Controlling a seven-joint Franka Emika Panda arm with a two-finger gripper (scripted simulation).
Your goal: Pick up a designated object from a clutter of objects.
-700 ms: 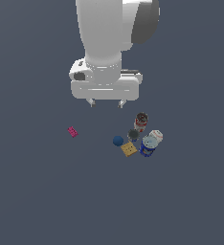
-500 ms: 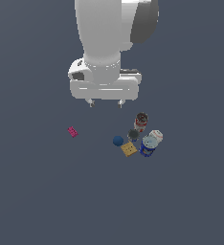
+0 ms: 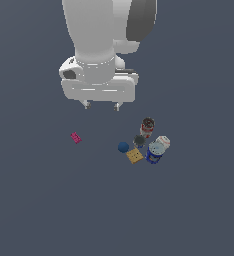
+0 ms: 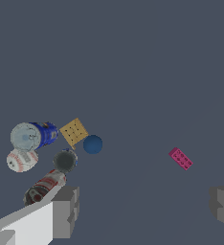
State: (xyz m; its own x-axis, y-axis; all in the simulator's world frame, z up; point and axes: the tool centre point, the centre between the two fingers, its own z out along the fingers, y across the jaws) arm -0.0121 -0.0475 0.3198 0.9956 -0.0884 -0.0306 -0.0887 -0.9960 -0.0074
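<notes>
Your gripper [image 3: 102, 105] hangs empty, jaws wide apart, above the floor. Beyond it, the cracker [image 4: 73, 131] lies flat between blue ball [image 4: 92, 144] and blue can [image 4: 35, 135], seemingly touching both; pink piece [image 3: 76, 137] sits well apart.

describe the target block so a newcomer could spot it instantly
Find the tight clutter on the grey floor, off from the lone pink piece. At its edge, between the blue ball and blue can, lies the tan square block: the only flat, dotted piece there.

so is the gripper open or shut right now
Open: in the wrist view the gripper fingers stand far apart with nothing between them.
</notes>
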